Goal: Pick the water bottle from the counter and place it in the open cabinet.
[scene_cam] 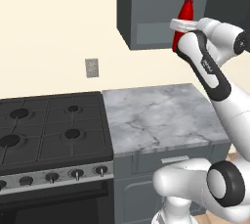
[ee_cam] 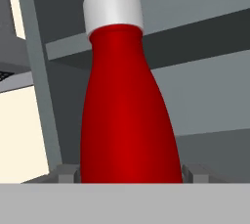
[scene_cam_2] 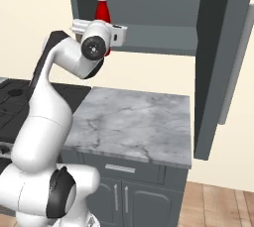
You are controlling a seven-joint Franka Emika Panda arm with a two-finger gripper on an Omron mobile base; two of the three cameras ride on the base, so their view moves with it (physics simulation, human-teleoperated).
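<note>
While the arm reaches up to the open cabinet point(scene_cam: 161, 3), a black stove point(scene_cam: 49, 130) sits below on the left, touching a small marble top point(scene_cam: 156, 115) over dark grey base cabinets point(scene_cam_2: 134, 191). A grey wall outlet point(scene_cam: 92, 68) is set in the cream wall above the stove. One cabinet door point(scene_cam_2: 218, 62) hangs open on the right of the right base view, beside the arm's reach but apart from it. The water bottle point(scene_cam: 184, 15) stands upright at the cabinet's front edge, its white cap raised against the grey interior. Its lower half is hidden behind the robot's hand in both base views, and the gripper point(ee_cam: 128, 173) shows little more than two dark fingertips point(ee_cam: 66, 173), one on each side of the red body, pinching the bottle. Whether the bottle's base rests on the cabinet floor is hidden. Behind the bottle, the hand view shows a grey shelf point(ee_cam: 205, 8) with nothing visible on it.
</note>
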